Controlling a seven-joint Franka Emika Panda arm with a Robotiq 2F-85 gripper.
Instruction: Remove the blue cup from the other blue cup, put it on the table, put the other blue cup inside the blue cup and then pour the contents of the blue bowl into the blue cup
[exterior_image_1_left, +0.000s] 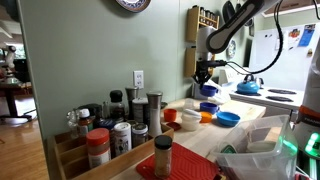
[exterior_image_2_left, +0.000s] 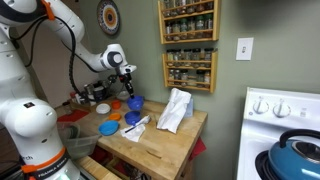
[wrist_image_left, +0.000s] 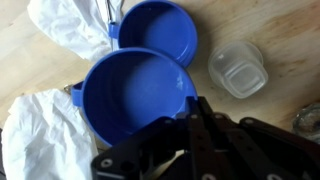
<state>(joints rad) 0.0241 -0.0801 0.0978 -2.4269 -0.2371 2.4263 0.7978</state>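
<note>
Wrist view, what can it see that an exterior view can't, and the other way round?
Only the wrist view: the inside of the blue cup from straight above and the dark fingers up close. Only an exterior view: the spice rack on the wall, the stove, the blue kettle and the whole white arm. Both: the blue cup, the crumpled white material and the wooden table.

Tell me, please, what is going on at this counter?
The robot's gripper is at the rim of a blue cup over the wooden counter. A second blue cup sits right beside it, so the two are not nested. The gripper is clamped on the rim.
</note>
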